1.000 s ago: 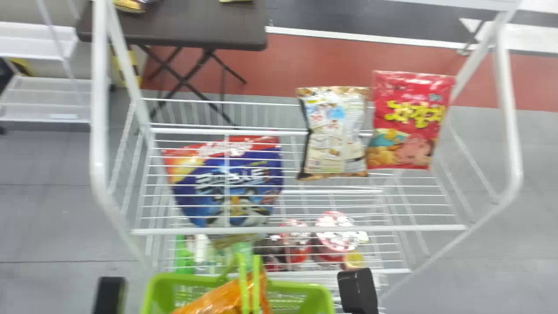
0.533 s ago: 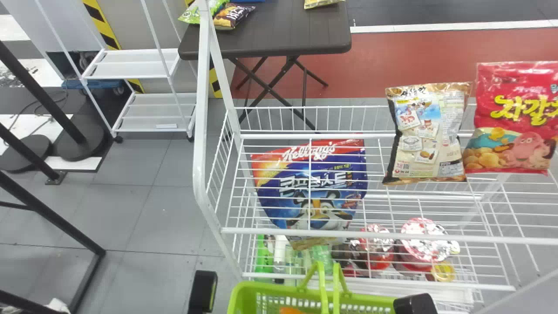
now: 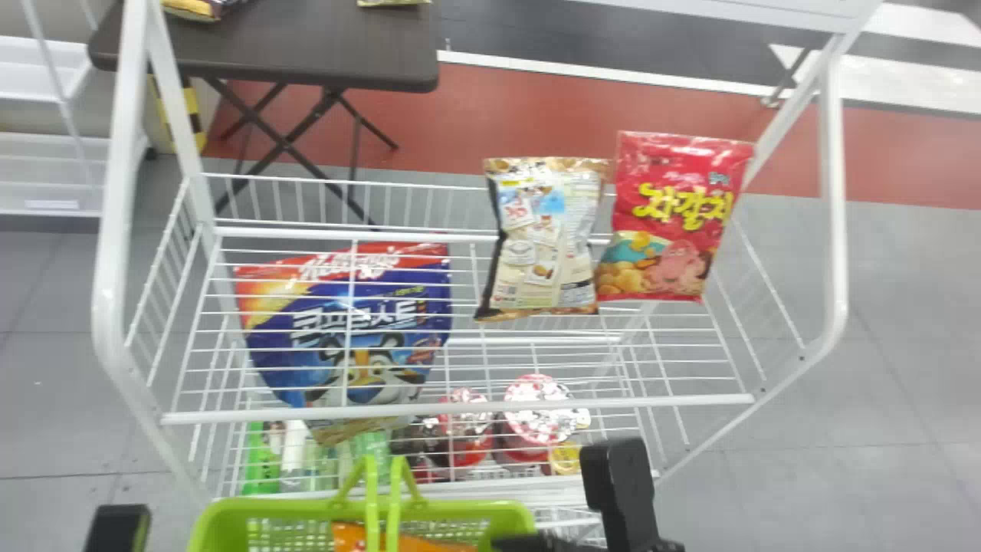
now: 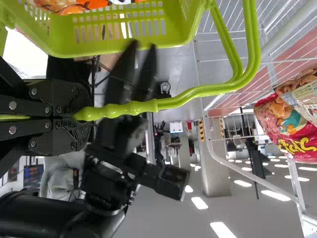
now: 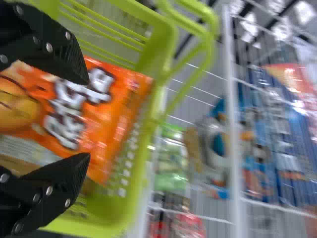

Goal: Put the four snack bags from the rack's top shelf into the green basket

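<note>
- Gripping the handle of the green basket, the left gripper is at the lower left corner of the head view; in the left wrist view its fingers are closed around the handle's end.
- The right gripper is low in the head view, right of the basket. In the right wrist view it is spread wide over the basket, holding nothing.
- The basket sits at the lower left of the head view, in front of the white rack.
- Inside it lies the orange bag, partly over a pale packet.
- Just above the head view's centre, the cream bag lies on the rack's top shelf.
- The red bag is beside it, to its right.
- Left of centre, a blue cereal bag shows through the top shelf's wires.
- Along the lower middle, round-lidded cups show through the rack.
- A dark folding table stands at the upper left.
</note>
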`<action>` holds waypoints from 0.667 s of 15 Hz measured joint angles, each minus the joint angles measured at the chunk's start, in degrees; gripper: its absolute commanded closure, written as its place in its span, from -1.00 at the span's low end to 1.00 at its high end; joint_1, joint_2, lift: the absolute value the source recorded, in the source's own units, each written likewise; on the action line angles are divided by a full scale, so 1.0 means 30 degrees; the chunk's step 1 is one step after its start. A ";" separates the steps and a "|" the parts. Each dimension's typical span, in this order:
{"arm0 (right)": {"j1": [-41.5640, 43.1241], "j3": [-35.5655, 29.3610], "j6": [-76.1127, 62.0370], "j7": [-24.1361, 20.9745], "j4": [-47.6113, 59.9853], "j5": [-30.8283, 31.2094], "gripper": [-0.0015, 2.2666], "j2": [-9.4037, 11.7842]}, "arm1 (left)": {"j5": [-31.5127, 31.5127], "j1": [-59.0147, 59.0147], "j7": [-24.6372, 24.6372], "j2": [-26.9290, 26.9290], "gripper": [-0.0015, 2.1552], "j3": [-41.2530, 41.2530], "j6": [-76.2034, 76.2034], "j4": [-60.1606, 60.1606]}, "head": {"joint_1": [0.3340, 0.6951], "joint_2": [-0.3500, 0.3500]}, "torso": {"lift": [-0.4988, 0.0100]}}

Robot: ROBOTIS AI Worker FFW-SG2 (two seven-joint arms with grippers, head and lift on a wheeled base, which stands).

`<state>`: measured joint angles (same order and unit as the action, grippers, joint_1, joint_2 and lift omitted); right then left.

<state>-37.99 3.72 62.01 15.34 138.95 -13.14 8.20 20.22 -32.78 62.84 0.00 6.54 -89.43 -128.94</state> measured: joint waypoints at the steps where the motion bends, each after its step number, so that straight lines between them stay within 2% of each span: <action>1: 0.0279 -0.0014 -0.2199 -0.0476 -0.0418 0.0294 -0.96 -0.0009 | -0.0001 0.0000 -0.0005 0.0000 0.99 0.0006 0.0000 0.0000 | 1.00 -0.72 | 0.96; 6: 0.4166 -0.0136 -1.1856 -0.3384 -0.5096 0.1329 -0.92 -0.0069 | -0.0038 0.0000 -0.0181 0.0000 0.99 -0.0142 0.0000 0.0010 | 1.00 -0.84 | 0.96; 8: 0.5680 -0.0209 -1.4398 -0.3938 -0.7050 0.1921 -0.92 -0.0093 | -0.0057 0.0000 -0.0209 0.0000 0.99 -0.0134 0.0000 0.0022 | 1.00 -0.87 | 0.96; 10: 0.7204 -0.0301 -1.5025 -0.4034 -0.8669 0.2264 -0.92 -0.0098 | -0.0061 0.0008 -0.0209 0.0000 0.99 -0.0097 0.0000 0.0021 | 1.00 -0.89 | 0.96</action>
<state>-16.38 2.82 16.93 3.24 112.94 -6.35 7.91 20.04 -32.76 62.22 0.00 6.25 -89.43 -128.87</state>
